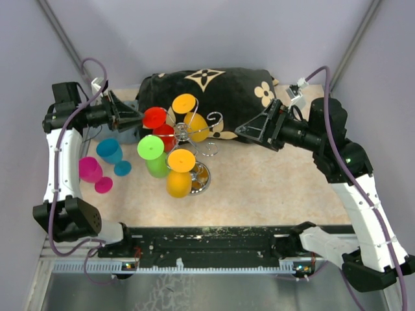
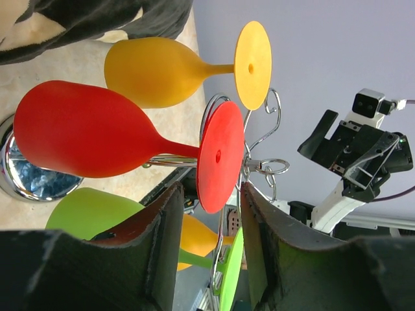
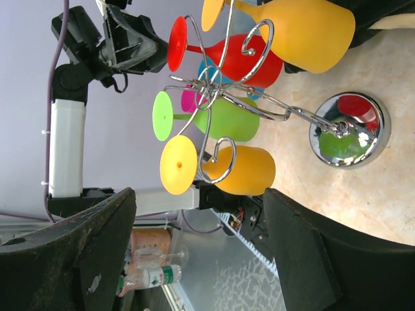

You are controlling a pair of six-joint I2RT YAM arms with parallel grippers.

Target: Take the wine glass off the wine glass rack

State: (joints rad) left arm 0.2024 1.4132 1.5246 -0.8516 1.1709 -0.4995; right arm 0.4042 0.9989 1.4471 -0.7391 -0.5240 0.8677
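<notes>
Left wrist: red glass foot (image 2: 219, 157) between pincer (image 2: 211, 197) fingertips (image 2: 170, 214)

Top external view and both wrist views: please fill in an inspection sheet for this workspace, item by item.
Surface: beige table top; no spills seen.
Job's things: wine glass rack upright on its mirror base. The red glass, green glass, rear orange glass and front orange glass hang from it.
Clutter: blue glass and magenta glass on the table left of the rack; black patterned cushion behind it.
Grippers: left gripper partly open, fingers either side of the red glass's foot. Right gripper open, empty, facing the rack.
Cables: purple cables run along each arm.
Surroundings: plain grey walls; bottles beyond the table.
</notes>
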